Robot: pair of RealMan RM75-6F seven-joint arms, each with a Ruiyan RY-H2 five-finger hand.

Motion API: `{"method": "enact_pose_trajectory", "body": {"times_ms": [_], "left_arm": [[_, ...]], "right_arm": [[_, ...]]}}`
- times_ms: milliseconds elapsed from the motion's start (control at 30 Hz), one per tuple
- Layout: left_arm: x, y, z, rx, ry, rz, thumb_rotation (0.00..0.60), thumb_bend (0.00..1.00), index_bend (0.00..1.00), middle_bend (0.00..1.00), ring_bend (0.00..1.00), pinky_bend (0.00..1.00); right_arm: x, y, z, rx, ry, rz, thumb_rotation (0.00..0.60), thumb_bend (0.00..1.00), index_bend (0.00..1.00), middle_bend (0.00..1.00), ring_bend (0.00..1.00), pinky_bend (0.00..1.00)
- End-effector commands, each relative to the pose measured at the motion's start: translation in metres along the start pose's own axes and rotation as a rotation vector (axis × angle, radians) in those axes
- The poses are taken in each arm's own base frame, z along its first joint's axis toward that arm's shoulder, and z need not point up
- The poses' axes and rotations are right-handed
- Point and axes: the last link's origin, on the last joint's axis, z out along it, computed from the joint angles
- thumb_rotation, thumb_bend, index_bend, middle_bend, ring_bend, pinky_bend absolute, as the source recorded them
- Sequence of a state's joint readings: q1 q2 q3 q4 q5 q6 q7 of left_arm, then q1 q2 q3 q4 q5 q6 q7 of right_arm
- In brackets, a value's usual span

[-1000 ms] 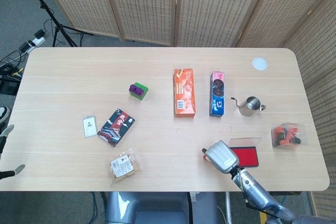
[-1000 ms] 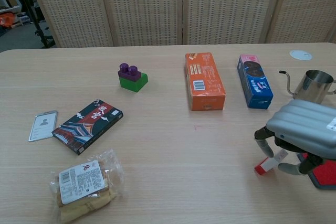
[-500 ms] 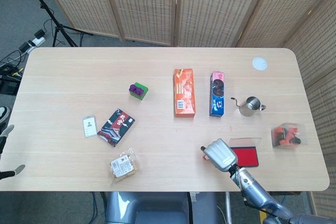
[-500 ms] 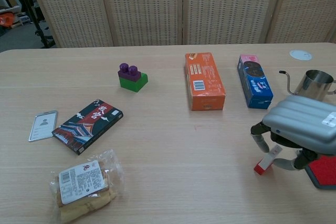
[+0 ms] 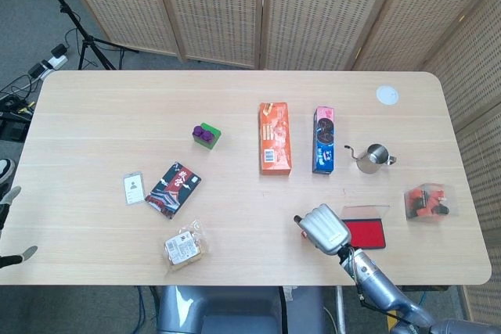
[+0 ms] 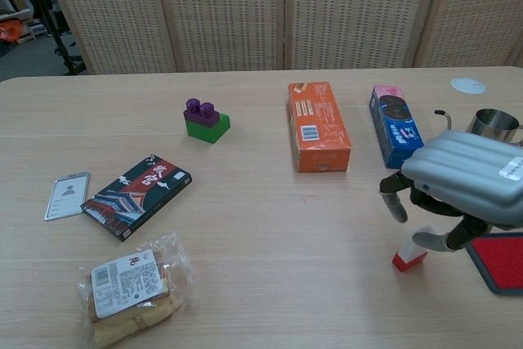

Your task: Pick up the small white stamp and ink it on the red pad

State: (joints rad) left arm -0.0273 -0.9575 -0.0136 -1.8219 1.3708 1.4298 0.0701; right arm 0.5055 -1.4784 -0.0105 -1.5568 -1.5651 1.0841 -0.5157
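Under right hand [image 6: 466, 185], seemingly loose: stamp [image 6: 409, 257].

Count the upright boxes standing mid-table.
2. The orange box is at the table's centre; the blue cookie box is just to its right, beside the steel pitcher. The flat dark packet on the left isn't counted. None seem hidden.

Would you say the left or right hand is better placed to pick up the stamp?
Right. The right hand hovers over the stamp, beside the red pad; the left hand is at the table's far left edge.
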Motion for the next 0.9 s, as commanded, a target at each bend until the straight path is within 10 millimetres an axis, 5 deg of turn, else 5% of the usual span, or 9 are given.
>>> {"method": "enact_pose_trajectory", "body": {"times_ms": [33,167,233,333,467,667,900], "left_arm": [[0.0,0.0,0.0,-0.001,0.001,-0.002,0.6,0.0,0.0,0.0,0.0,0.0],[0.002,0.0,0.0,-0.001,0.006,-0.006,0.6,0.0,0.0,0.0,0.0,0.0],[0.002,0.0,-0.001,-0.003,0.009,-0.009,0.6,0.0,0.0,0.0,0.0,0.0],[0.003,-0.001,-0.002,-0.006,0.012,-0.012,0.6,0.0,0.0,0.0,0.0,0.0],[0.004,-0.001,-0.002,-0.007,0.02,-0.013,0.6,0.0,0.0,0.0,0.0,0.0],[0.006,-0.002,0.0,0.009,0.096,0.009,0.6,0.0,0.0,0.0,0.0,0.0],[0.007,-0.004,-0.002,0.013,0.129,0.002,0.6,0.0,0.0,0.0,0.0,0.0]], "right_arm": [[0.023,0.001,-0.007,0.005,0.066,0.02,0.6,0.31,0.52,0.85,0.97,1.0],[0.052,0.01,-0.018,-0.003,0.164,0.041,0.6,0.27,0.46,0.71,0.85,1.0],[0.065,0.02,-0.025,-0.018,0.21,0.045,0.6,0.2,0.39,0.59,0.71,0.93],[0.078,0.037,-0.038,-0.059,0.262,0.05,0.6,0.04,0.27,0.35,0.35,0.68],[0.085,0.059,-0.059,-0.132,0.281,0.048,0.6,0.0,0.09,0.03,0.01,0.33],[0.079,0.09,-0.1,-0.35,0.254,0.008,0.6,0.0,0.0,0.0,0.0,0.07],[0.065,0.109,-0.134,-0.58,0.308,0.136,0.6,0.0,0.0,0.0,0.0,0.02]]}}
